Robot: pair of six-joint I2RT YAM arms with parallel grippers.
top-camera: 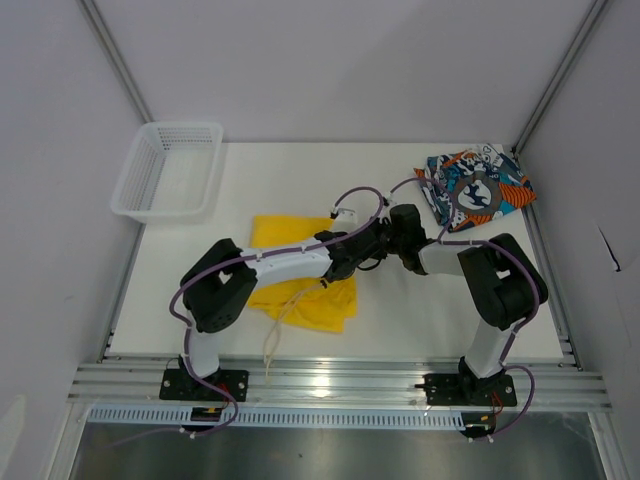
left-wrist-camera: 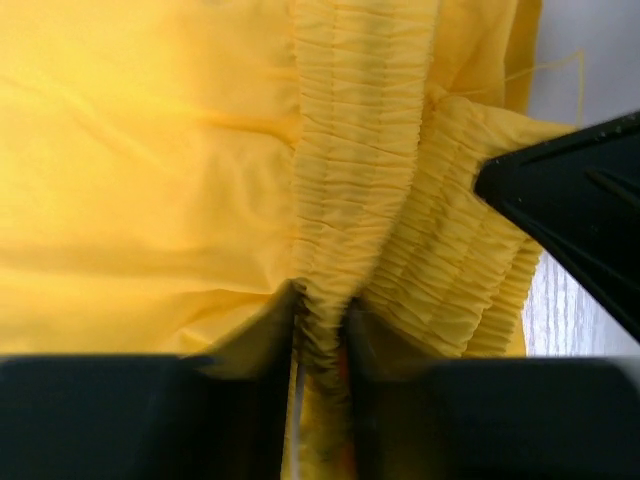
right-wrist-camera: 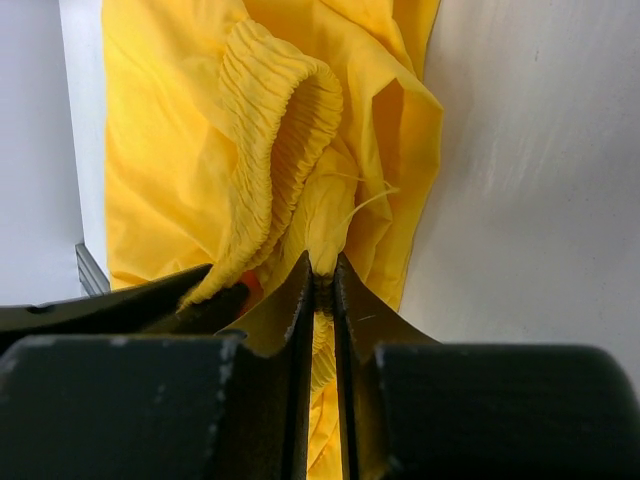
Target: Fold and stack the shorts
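The yellow shorts (top-camera: 300, 290) lie crumpled at the table's middle, a white drawstring (top-camera: 272, 335) trailing toward the near edge. My left gripper (top-camera: 375, 240) is shut on their ribbed waistband (left-wrist-camera: 340, 200), pinched between the jaws (left-wrist-camera: 320, 305). My right gripper (top-camera: 397, 238) is shut on a fold of the same yellow shorts (right-wrist-camera: 250, 130), next to the waistband (right-wrist-camera: 280, 110). Both grippers meet above the shorts' right end. The printed shorts (top-camera: 475, 187), blue, orange, black and white, lie folded at the back right corner.
A white mesh basket (top-camera: 168, 170) stands at the back left. The white table (top-camera: 390, 320) ends in metal rails at the near edge. Grey walls close in both sides. The right gripper's finger (left-wrist-camera: 580, 200) shows in the left wrist view.
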